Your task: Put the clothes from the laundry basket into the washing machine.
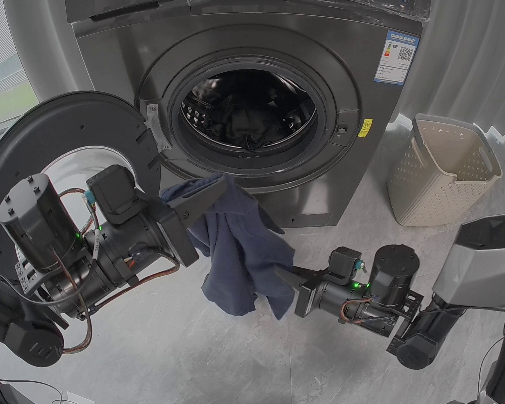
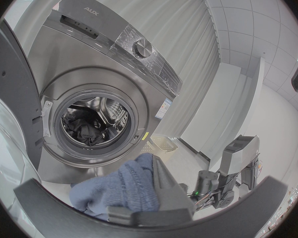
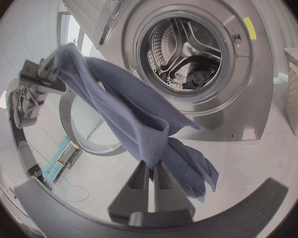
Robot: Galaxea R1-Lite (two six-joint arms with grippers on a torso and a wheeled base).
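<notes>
A blue garment (image 1: 238, 248) hangs in front of the washing machine (image 1: 252, 102), below its open port. My left gripper (image 1: 216, 185) is shut on the garment's top edge, seen bunched between the fingers as blue garment (image 2: 122, 189). My right gripper (image 1: 280, 279) is shut on a lower fold of the blue garment (image 3: 139, 116), which stretches up to the left gripper (image 3: 48, 70). Dark clothes (image 1: 247, 122) lie inside the drum. The beige laundry basket (image 1: 440, 169) stands on the floor to the machine's right.
The round machine door (image 1: 67, 141) stands swung open on the left, right behind my left arm. Grey tiled floor (image 1: 207, 354) stretches in front of the machine. White curtains (image 1: 477, 46) hang behind the basket.
</notes>
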